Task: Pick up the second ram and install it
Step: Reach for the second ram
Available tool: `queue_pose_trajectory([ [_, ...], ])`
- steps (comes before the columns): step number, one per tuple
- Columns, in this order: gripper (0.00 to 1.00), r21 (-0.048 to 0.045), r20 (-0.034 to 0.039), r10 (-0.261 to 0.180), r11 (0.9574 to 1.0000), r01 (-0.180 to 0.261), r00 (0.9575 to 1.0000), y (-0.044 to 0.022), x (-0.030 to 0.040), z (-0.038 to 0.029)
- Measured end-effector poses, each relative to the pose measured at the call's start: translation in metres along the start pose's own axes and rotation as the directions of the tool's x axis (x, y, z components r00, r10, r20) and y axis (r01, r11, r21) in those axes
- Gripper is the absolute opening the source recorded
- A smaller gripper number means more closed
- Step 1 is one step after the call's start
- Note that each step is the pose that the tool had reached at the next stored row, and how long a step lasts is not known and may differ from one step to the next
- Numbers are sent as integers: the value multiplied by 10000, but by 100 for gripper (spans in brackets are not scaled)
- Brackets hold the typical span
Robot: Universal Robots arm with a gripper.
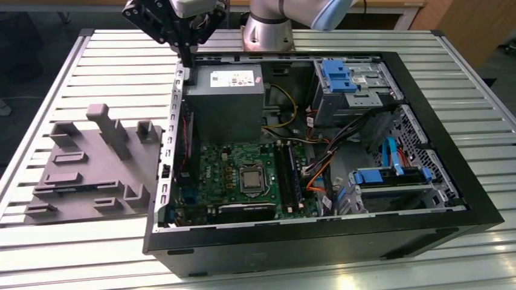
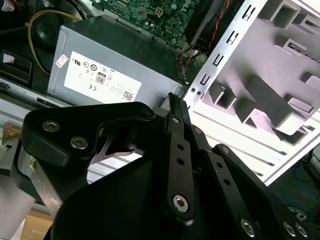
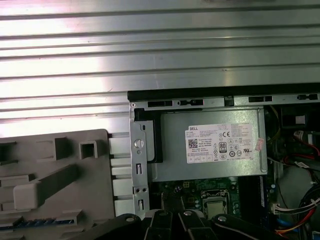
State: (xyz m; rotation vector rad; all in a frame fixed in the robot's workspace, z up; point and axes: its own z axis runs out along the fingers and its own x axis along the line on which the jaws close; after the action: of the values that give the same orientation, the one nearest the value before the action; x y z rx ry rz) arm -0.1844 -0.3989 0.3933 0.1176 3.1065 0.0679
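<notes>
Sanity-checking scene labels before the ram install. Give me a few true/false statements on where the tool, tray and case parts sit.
1. The tool hangs over the case corner by the power supply. True.
2. The grey tray lies inside the case. False: it lies on the table, outside the case, at the exterior view's left of it.
3. The case is open, with the motherboard exposed. True.
4. The power supply is at the exterior view's right of the blue caddy. False: it is at the exterior view's left of the caddy.
</notes>
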Motion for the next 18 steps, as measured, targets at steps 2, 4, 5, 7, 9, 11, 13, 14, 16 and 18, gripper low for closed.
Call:
queue_pose_trajectory([
  [2, 11, 0, 0, 0, 10000, 0, 10000, -1, 5, 0],
  [4, 11, 0, 0, 0, 10000, 0, 10000, -1, 11, 0],
  [5, 11, 1, 0, 0, 10000, 0, 10000, -1, 13, -1],
  [7, 11, 0, 0, 0, 10000, 0, 10000, -1, 19, -1],
  [9, 11, 0, 0, 0, 10000, 0, 10000, -2, 23, -1],
  [11, 11, 0, 1, 0, 10000, 0, 10000, -2, 27, -1],
  [13, 11, 0, 0, 0, 10000, 0, 10000, -3, 32, -1],
  [14, 11, 0, 0, 0, 10000, 0, 10000, -3, 35, -1],
  [16, 11, 0, 0, 0, 10000, 0, 10000, -3, 39, -1],
  [18, 11, 0, 0, 0, 10000, 0, 10000, -3, 44, -1],
])
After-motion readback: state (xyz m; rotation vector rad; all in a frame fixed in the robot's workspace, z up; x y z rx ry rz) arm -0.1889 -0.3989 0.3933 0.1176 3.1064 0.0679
